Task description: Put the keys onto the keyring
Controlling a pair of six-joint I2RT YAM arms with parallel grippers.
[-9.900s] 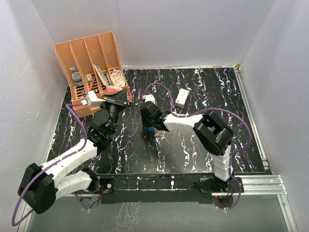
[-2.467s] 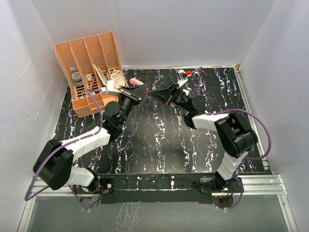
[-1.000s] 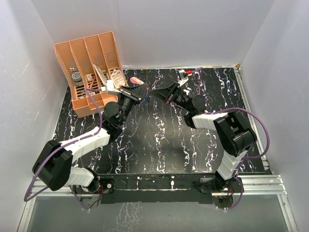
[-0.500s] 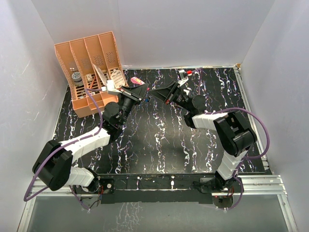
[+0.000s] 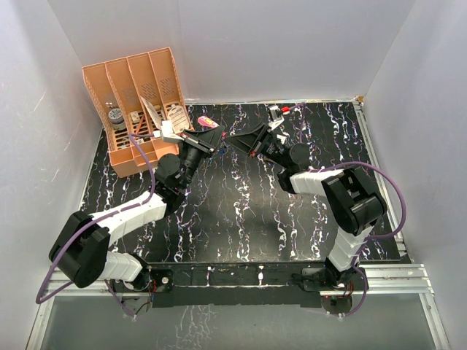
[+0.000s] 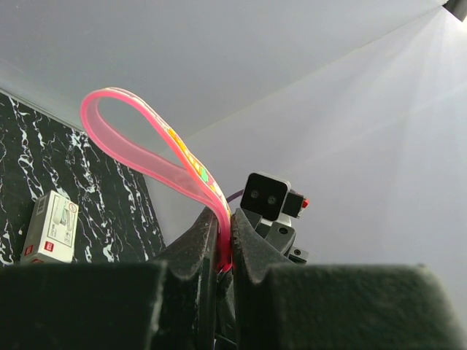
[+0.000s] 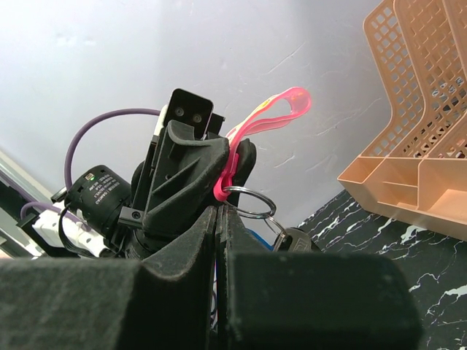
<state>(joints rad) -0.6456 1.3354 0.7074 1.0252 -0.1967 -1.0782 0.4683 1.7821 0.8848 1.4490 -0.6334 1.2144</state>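
Black white-veined tabletop [image 5: 241, 219], both arms meeting over its far half, upper centre of the overhead frame. Right wrist view, nearest: right gripper [image 7: 217, 216], fingers pressed together; can't tell if anything is pinched. Just beyond, lower centre, a small blue-headed key [image 7: 255, 238] and a dark-headed key [image 7: 295, 238] hang from the thin silver keyring with pink-red strap fob [image 7: 252, 122]. Left gripper [image 6: 222, 227] is clamped on the strap root, loop flopping above. Far: white box [image 6: 52, 227], orange plastic rack [image 7: 427, 138]. Judgement: all light. Metal is stiff and slick, strap is limp, so its ring will swing. Grip the strap close to the ring and the key by its flat head, hole clear.
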